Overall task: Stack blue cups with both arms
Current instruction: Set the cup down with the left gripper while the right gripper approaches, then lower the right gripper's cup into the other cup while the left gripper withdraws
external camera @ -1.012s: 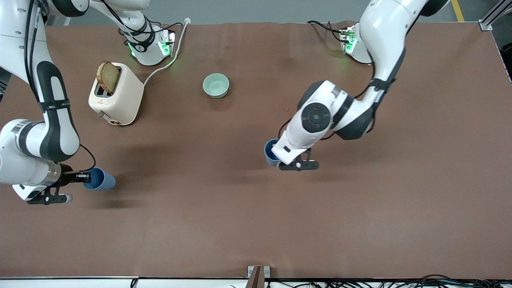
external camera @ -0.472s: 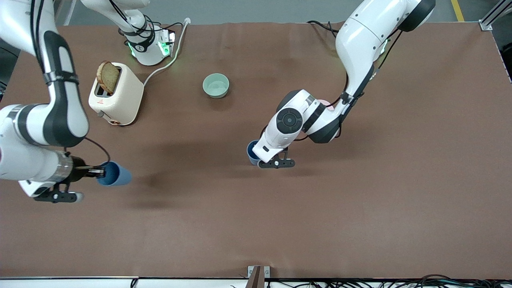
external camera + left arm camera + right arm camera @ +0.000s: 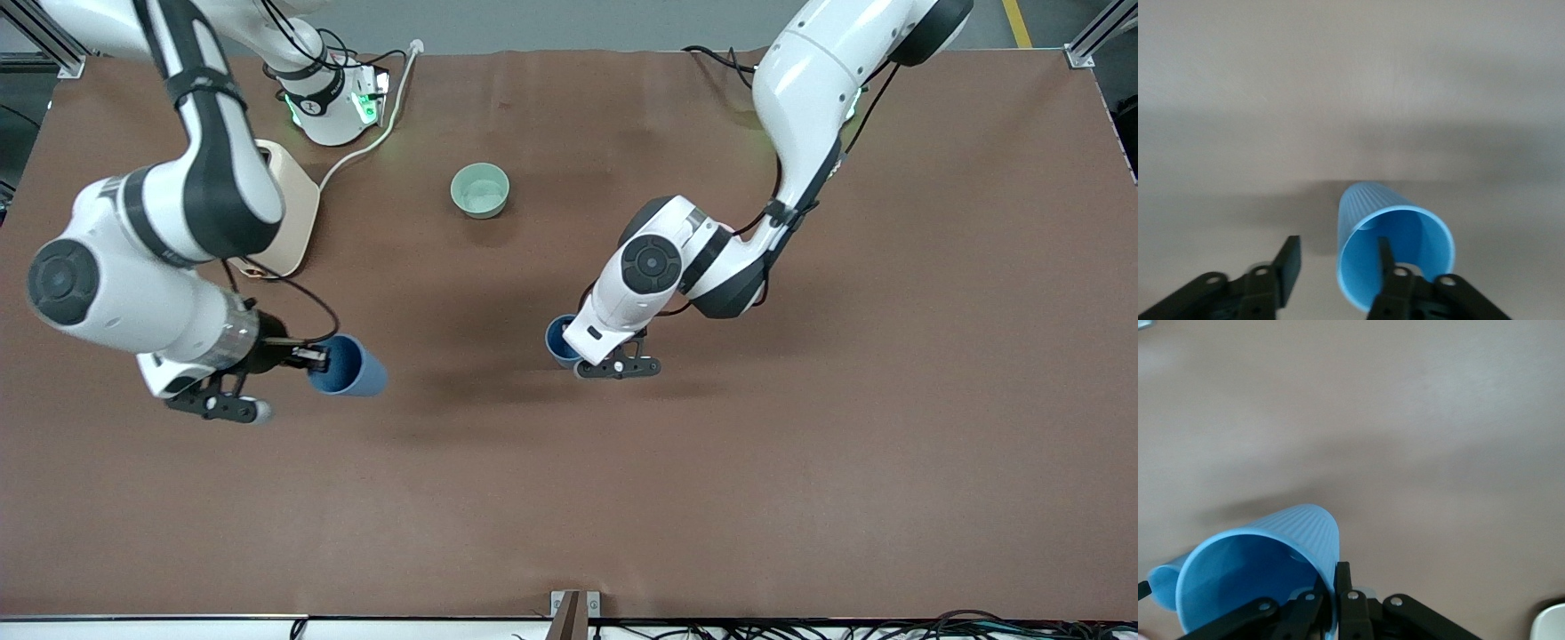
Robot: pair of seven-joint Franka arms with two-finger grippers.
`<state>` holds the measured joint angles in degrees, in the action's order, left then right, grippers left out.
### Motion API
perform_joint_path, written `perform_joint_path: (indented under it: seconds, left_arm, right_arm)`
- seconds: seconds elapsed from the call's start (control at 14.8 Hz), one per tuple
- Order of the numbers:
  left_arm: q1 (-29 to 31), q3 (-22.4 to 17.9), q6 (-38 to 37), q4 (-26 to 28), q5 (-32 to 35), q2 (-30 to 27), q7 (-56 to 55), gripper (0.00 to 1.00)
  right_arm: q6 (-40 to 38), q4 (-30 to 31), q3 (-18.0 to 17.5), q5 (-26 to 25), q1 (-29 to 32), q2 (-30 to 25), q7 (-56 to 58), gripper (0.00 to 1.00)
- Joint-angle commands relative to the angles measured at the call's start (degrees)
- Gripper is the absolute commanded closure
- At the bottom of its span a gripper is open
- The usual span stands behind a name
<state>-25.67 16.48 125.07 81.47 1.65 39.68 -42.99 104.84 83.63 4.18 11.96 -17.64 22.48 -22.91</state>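
One blue cup is held tilted on its side in the air by my right gripper, over the table toward the right arm's end. In the right wrist view the gripper is shut on that cup's rim wall. The second blue cup sits near the table's middle, partly under my left hand. In the left wrist view my left gripper is open. One finger is inside this cup and the other finger is well outside it.
A pale green bowl stands farther from the front camera, between the two arms. A cream toaster is mostly hidden under my right arm. A white cable runs by the right arm's base.
My right arm has carried its cup toward the table's middle. My left arm shifted its cup a little toward the right arm's end, then held still.
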Motion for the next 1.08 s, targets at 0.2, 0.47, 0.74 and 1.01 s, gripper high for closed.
perform_joint_path:
  seconds: [0.2,0.47,0.74,1.01]
  left_arm:
    - [10.53,-1.62,-16.68,1.41,1.07,-19.36,3.51,0.0]
    - [21.07,-1.54,-26.08,1.49,0.98,-28.76,17.21,0.0]
    - [31.02,-1.36,-34.43,1.58,-0.25,-36.59,32.59,0.0]
    - [35.51,-1.36,-41.13,2.2,-2.44,-41.35,37.88,0.0]
  right_arm:
    - [0.45,-1.63,0.48,0.7,-10.29,-0.51,-14.94,0.96]
    - [6.41,-2.33,0.56,0.61,-18.38,0.98,-24.61,0.96]
    - [12.75,-2.33,0.65,0.35,-22.96,5.37,-29.2,0.97]
    - [15.83,-1.9,0.74,-0.62,-24.2,7.84,-29.56,0.97]
